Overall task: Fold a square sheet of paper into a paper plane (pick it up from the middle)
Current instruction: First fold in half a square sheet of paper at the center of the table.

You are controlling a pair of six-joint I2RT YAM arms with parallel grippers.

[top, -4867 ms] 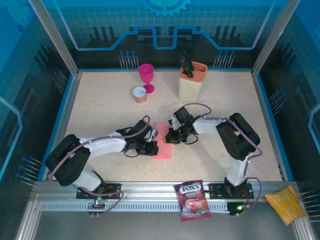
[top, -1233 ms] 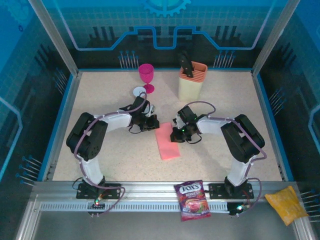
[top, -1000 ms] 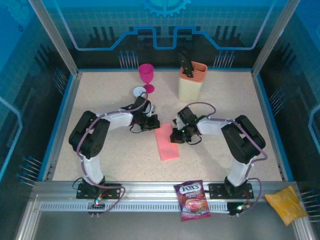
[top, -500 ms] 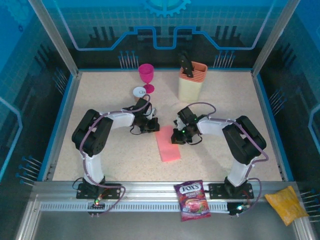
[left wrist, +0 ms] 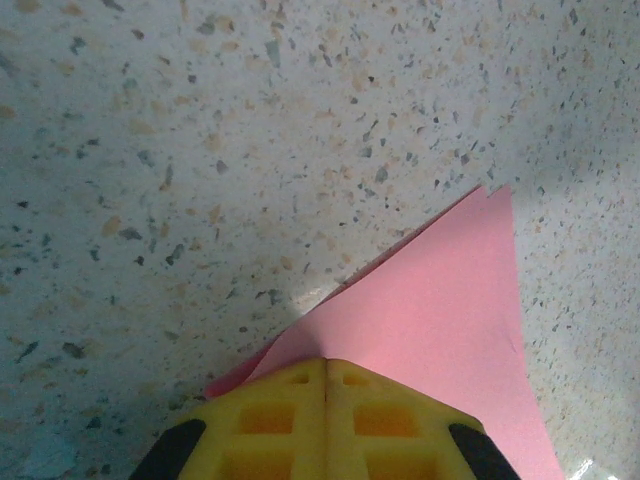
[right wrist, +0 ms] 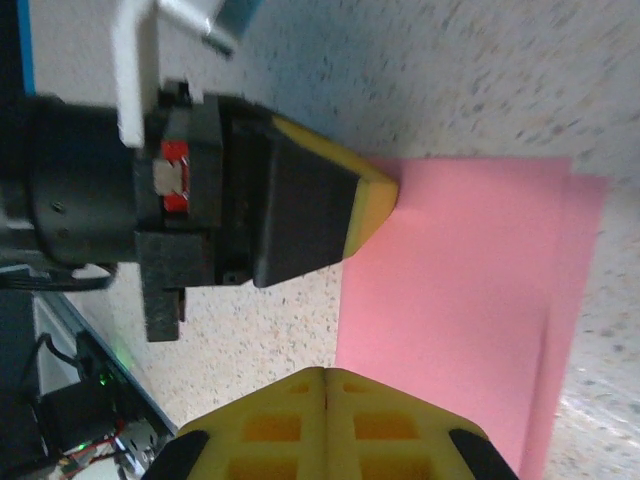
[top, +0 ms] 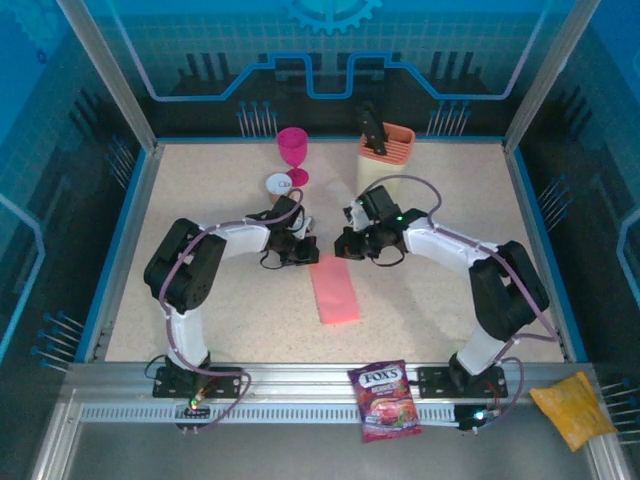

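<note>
The square sheet of paper [top: 335,292] lies flat on the table, folded into a narrow salmon-pink strip with two layers showing along one edge [right wrist: 470,300]. My left gripper [top: 310,256] is shut, and its yellow tips [left wrist: 325,362] rest on the strip's far left corner [left wrist: 440,300]. My right gripper [top: 343,249] is shut too, just beyond the strip's far end and to the right of the left gripper. In the right wrist view my right gripper [right wrist: 325,371] hovers by the sheet's edge, facing the left gripper [right wrist: 372,200]. The paper plane is out of view.
A magenta goblet [top: 292,151] and a small white-topped can [top: 279,185] stand at the back left. A beige rack [top: 384,160] stands at the back middle. A purple candy bag [top: 384,400] and a yellow bag [top: 572,408] lie on the front rail.
My right gripper has moved from the sheet's right edge back toward its far end, close to the left gripper. The left gripper has moved to the far corner.
</note>
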